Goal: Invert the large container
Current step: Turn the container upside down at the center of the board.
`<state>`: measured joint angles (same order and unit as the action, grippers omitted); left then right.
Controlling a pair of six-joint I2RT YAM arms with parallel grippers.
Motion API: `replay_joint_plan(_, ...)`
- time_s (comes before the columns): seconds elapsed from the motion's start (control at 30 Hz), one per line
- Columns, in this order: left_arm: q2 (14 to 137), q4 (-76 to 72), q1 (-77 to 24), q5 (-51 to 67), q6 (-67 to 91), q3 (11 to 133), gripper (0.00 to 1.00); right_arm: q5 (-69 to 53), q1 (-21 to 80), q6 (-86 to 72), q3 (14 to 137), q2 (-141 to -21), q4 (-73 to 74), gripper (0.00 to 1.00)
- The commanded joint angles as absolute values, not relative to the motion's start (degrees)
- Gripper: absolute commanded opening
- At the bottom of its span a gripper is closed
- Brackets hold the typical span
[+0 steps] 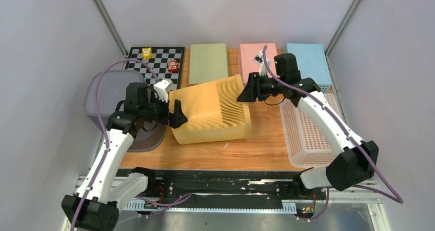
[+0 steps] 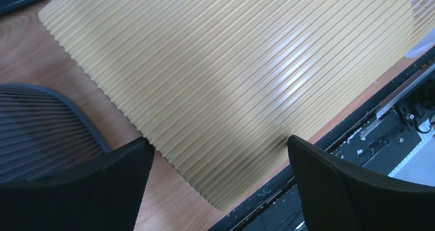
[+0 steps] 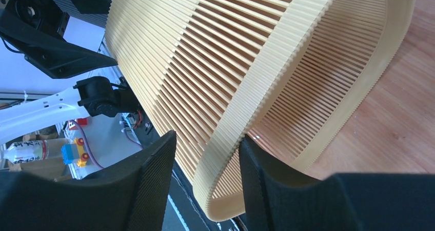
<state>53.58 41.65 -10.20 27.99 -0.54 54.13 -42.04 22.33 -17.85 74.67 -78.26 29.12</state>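
While the container [image 1: 210, 113] lies on its side, it should be tipped mouth-down slowly, with its rim guided between the right gripper's [image 3: 208, 138] parted fingers. The left gripper [image 2: 219, 141] is spread wide.

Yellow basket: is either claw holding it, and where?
Not gripped: the right gripper straddles the rim of the yellow basket loosely; the left gripper stands open.

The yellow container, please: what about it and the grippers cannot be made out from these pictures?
- Yellow container interior: top view, its own slatted wall covers it; right wrist view crops it.
- Right gripper: right wrist view, jaws straddle the rim; the close angle hides whether they pinch it.
- Left gripper: open; whether it touches the container is hidden by its own body, top view.
- Grey bin: partly behind the left arm, top view.
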Motion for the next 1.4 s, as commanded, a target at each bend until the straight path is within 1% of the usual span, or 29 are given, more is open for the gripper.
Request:
replay_joint_plan(0.0,52.48,35.59,-10.11,33.87,2.18,51.98,1.0,-45.14,21.88,-15.38,76.44,-78.44,28.13,0.52)
replay_joint_plan(0.2,51.07,33.36,-10.11,38.53,4.79,53.13,1.0,-47.34,22.66,-14.04,76.03,-79.49,28.63,0.59)
replay_joint_plan(0.3,51.17,30.57,-10.13,40.81,8.6,53.53,1.0,-50.31,23.02,-14.31,75.63,-80.16,28.06,0.62)
replay_joint_plan(0.5,51.24,27.51,-10.12,44.38,13.59,55.64,1.0,-55.62,23.03,-18.38,74.33,-80.43,24.73,0.63)
replay_joint_plan(0.63,50.82,26.64,-10.15,45.74,16.16,57.99,1.0,-56.44,23.03,-19.23,73.72,-80.41,24.08,0.63)
replay_joint_plan(0.9,49.84,28.21,-10.15,46.08,17.74,64.45,1.0,-59.69,23.03,-19.14,70.76,-80.93,23.18,0.64)
replay_joint_plan(1.03,49.26,29.2,-10.17,46.24,18.23,65.91,1.0,-63.17,23.07,-19.29,69.41,-81.04,22.26,0.64)
replay_joint_plan(1.17,48.62,30.86,-10.11,46.06,17.77,65.55,1.0,-68.2,23.81,-22.13,66.93,-80.16,17.98,0.64)
replay_joint_plan(1.37,47.32,34.46,-10.11,45.77,17.07,67.29,1.0,-73.89,25.58,-29.23,58.65,-77.96,6.23,0.65)
